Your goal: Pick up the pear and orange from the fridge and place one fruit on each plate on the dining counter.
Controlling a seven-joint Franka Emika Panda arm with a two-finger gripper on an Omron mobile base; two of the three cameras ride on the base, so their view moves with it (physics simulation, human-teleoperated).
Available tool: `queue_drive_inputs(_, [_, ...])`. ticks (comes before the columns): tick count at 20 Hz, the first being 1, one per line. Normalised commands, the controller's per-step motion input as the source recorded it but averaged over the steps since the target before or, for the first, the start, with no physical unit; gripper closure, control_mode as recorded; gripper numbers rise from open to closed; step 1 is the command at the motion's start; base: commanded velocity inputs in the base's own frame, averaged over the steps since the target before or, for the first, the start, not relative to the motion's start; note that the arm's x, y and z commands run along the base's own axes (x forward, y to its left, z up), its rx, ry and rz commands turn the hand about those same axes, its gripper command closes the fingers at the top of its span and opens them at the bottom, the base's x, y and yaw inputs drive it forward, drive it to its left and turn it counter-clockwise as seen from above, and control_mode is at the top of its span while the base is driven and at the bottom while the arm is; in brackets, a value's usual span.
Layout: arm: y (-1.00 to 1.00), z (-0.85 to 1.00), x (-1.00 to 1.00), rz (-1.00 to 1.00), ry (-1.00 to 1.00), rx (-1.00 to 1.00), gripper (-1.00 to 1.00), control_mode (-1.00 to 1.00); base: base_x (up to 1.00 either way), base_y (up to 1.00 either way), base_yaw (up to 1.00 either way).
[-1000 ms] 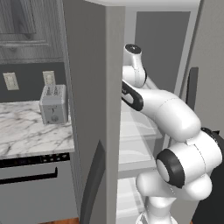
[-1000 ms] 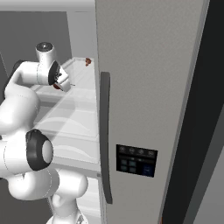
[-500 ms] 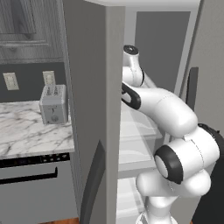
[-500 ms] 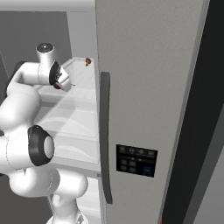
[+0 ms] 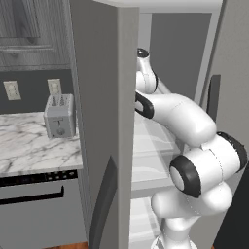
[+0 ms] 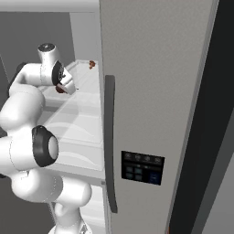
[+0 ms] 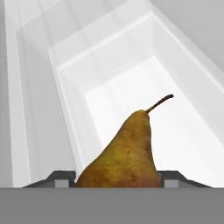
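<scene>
Inside the fridge (image 6: pixel 151 91), on its upper white shelf (image 6: pixel 77 123), your arm reaches in – the jaws sit closed against the pear (image 7: pixel 124 153), both tips touching its sides. Pull out carelessly and the fruit could slip or clip the door. The hand view shows that grip; the right base view shows a small fruit (image 6: pixel 92 64) further back

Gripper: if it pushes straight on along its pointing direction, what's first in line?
The pear. It already sits between the fingertips of the gripper, which look closed on its sides. Past it, the way leads down to the white fridge shelf; how far down is unclear.
</scene>
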Motion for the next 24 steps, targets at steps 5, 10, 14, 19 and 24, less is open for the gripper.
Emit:
queue_drive_inputs(5, [-0.06,-0.41,-0.16,0.04,0.04,-0.05,1.00,-1.00,0.00,0.00,0.00])
queue_drive_inputs(10, [-0.29,-0.05,-0.65,0.15,-0.02,0.00,1.00,-1.00,0.00,0.00,0.00])
queue_drive_inputs(14, [-0.35,0.00,-0.93,0.14,-0.07,0.01,1.00,-1.00,0.00,0.00,0.00])
queue_drive_inputs(19, [-0.37,0.00,-0.94,0.18,-0.10,0.00,1.00,-1.00,0.00,0.00,0.00])
queue_drive_inputs(24, [-0.26,-0.05,-0.94,0.20,-0.11,-0.01,1.00,-1.00,0.00,0.00,0.00])
